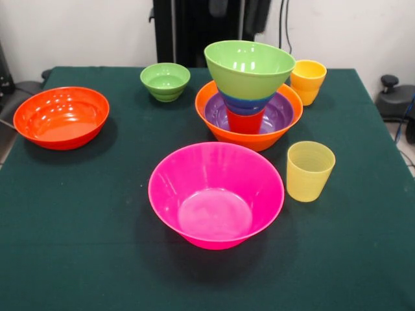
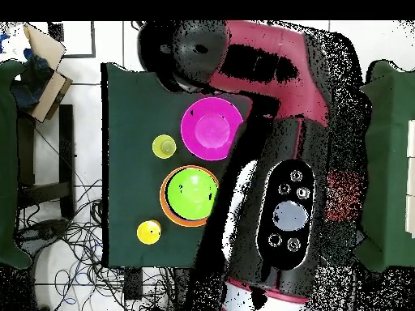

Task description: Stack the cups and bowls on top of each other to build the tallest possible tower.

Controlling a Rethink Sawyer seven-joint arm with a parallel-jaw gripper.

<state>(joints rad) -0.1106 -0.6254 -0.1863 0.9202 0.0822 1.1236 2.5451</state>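
A tower of bowls and a cup stands on the table, just below the dark hand [image 1: 237, 11].

The hand is tucked at the top edge; I cannot tell if it is wide or narrow. The tower [image 1: 248, 97] is a big shiny orange plastic bowl [image 1: 249, 139] holding a purple bowl [image 1: 280, 111], a red cup [image 1: 245, 122], a blue bowl [image 1: 245, 103] and a green bowl [image 1: 249, 68]. The big pink plastic bowl [image 1: 216, 194] sits closer to the hand on the green table [image 1: 78, 227].
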